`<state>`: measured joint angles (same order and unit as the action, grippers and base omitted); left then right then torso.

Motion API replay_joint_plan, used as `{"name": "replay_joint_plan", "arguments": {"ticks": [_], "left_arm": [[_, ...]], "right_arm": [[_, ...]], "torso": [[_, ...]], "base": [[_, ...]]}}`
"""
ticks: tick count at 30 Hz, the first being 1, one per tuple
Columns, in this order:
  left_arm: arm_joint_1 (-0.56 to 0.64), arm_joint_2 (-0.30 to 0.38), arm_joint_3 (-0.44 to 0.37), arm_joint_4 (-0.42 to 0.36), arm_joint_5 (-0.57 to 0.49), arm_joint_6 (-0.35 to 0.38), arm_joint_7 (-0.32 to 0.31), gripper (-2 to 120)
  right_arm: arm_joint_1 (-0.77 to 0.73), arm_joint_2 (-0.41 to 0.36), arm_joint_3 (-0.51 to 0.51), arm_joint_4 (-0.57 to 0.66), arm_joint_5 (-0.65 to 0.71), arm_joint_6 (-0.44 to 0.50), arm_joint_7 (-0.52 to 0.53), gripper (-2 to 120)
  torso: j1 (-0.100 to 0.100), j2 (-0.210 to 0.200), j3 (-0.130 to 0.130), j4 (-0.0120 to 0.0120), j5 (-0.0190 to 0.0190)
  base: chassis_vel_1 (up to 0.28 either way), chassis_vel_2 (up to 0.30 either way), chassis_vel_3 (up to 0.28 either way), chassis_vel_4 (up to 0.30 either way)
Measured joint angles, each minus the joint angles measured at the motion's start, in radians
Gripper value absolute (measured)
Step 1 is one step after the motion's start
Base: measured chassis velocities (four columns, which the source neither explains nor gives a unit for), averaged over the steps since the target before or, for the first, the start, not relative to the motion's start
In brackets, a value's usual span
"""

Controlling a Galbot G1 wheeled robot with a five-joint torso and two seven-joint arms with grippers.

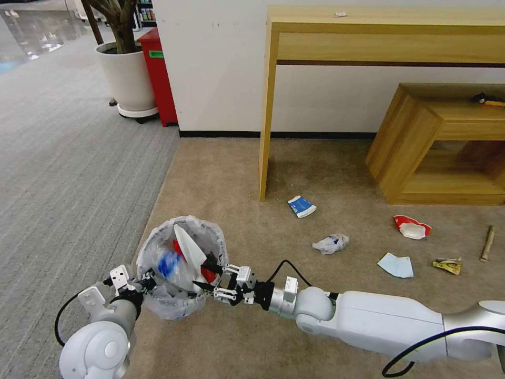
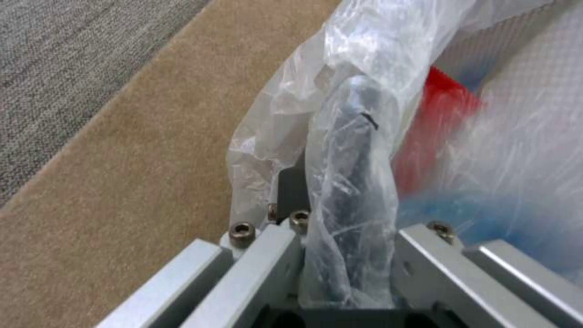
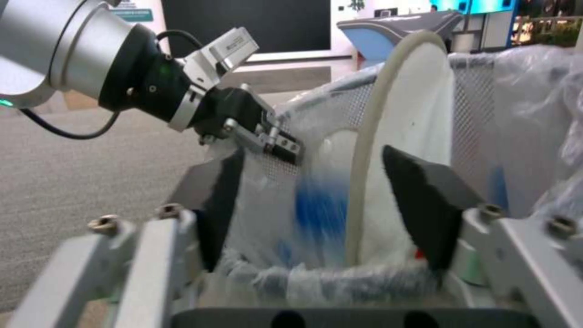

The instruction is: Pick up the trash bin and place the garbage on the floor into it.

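White right arm (image 1: 379, 321) outstretched (low), jaws spread at trash bin (image 1: 181, 263)

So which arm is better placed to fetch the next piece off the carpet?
Probably the right. The left gripper is clamped on the trash bin rim; the right gripper, jaws open at the bin, is nearer the crumpled wrapper.

Ahead of me a tall light-wood bench (image 1: 379, 31) stands against the white wall (image 1: 221, 63), and beside it a low wooden shelf unit (image 1: 421, 147). Far left I see a large white plant pot (image 1: 129, 79), a red cabinet (image 1: 158, 73) just beside it, on grey ribbed carpet (image 1: 68, 158).
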<state>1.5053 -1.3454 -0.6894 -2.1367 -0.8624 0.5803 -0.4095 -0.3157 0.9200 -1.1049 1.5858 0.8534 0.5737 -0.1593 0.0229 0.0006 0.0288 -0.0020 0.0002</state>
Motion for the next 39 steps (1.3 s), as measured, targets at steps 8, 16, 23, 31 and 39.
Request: {"name": "replay_joint_plan", "arguments": {"ticks": [8, 16, 23, 31, 39], "left_arm": [[0.004, -0.004, -0.001, 0.010, 0.003, 0.000, 0.000, 0], [0.004, -0.007, 0.003, 0.036, 0.021, -0.003, 0.005, 0], [0.010, 0.011, -0.016, 0.061, 0.027, -0.007, 0.008, 0], [0.013, 0.029, -0.029, 0.070, 0.024, -0.009, 0.010, 0], [0.013, 0.028, -0.019, 0.071, 0.032, -0.015, 0.018, 0]], "right_arm": [[0.005, 0.005, 0.035, 0.011, 0.014, -0.004, 0.002, 91], [-0.007, 0.023, 0.190, 0.038, 0.059, -0.048, 0.087, 100], [-0.079, -0.047, 0.364, 0.045, 0.055, -0.083, 0.139, 100], [-0.262, -0.136, 0.621, 0.020, -0.005, -0.123, 0.212, 100], [-0.475, -0.184, 0.870, -0.009, -0.151, -0.115, 0.285, 100]], "torso": [[0.000, 0.000, 0.000, 0.0000, 0.0000], [0.000, 0.000, 0.000, 0.0001, 0.0000], [0.000, 0.000, 0.000, 0.0000, 0.0002], [0.000, 0.000, 0.000, 0.0000, 0.0003], [0.000, 0.000, 0.000, -0.0001, 0.0002]], "base": [[0.000, 0.000, 0.000, 0.000], [0.000, 0.000, 0.000, 0.000], [0.000, 0.000, 0.000, 0.000], [0.000, 0.000, 0.000, 0.000], [0.000, 0.000, 0.000, 0.000]]}}
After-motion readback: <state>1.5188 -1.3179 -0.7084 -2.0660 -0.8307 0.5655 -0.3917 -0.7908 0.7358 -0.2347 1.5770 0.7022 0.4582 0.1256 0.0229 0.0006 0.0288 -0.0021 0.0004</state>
